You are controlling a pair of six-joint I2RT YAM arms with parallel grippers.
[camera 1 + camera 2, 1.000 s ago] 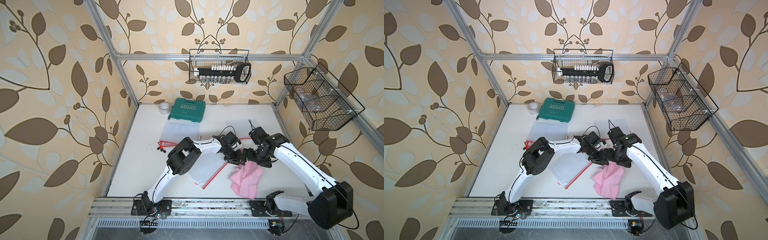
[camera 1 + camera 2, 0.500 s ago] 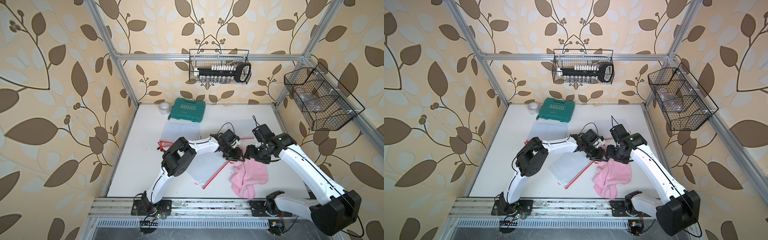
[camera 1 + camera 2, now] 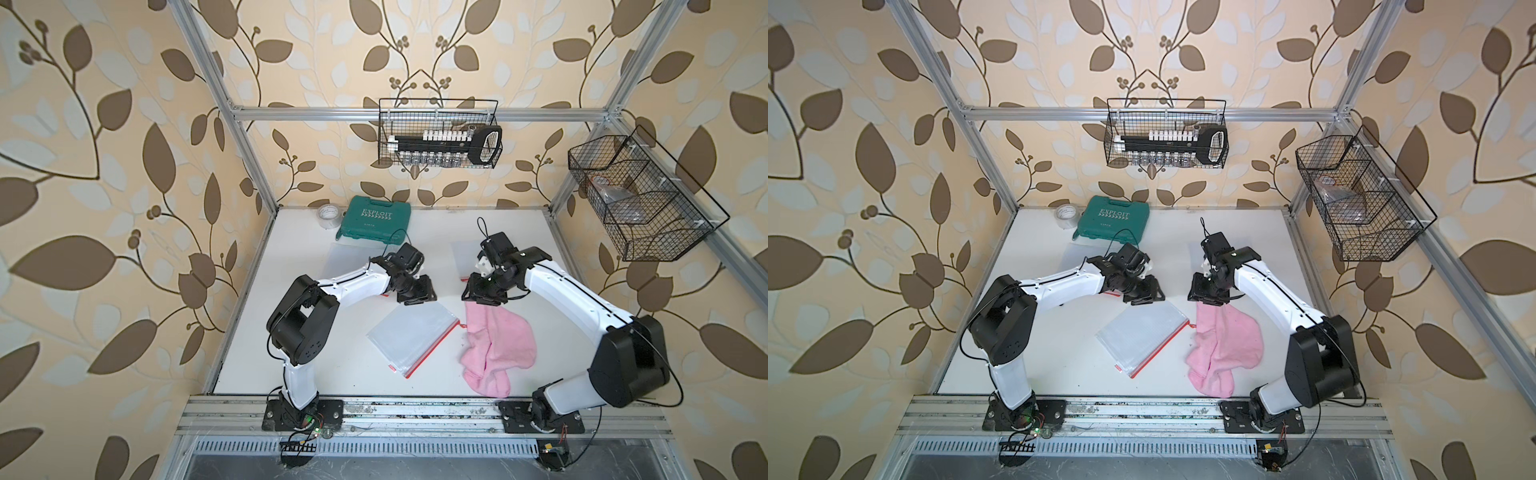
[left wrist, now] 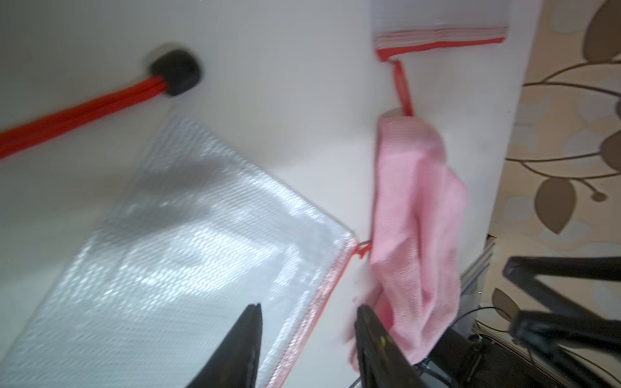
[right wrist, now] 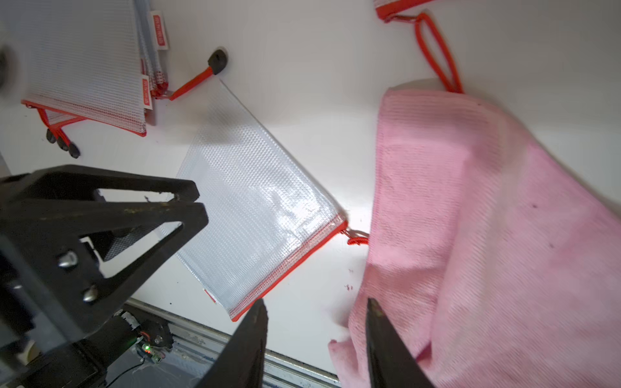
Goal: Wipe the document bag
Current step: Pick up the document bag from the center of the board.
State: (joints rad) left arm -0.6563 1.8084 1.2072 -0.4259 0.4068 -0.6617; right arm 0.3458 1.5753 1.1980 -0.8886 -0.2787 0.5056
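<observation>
The document bag is a clear mesh pouch with a red zipper edge, lying flat near the table's middle. A pink cloth lies crumpled just to its right, covering part of the zipper pull. My left gripper hovers at the bag's far corner, open, with the bag's zipper edge below its gap. My right gripper stands over the cloth's far end, open, holding nothing; one finger overlaps the cloth edge.
Two stacks of similar pouches lie behind the grippers, with red pull cords. A green tool case and a tape roll sit at the back. Wire baskets hang on the walls.
The grippers were close together over the cloth's far end; they have drawn apart, both moving leftward, the left one farther. The cloth has spread wider on the table, and the right jaws have narrowed.
</observation>
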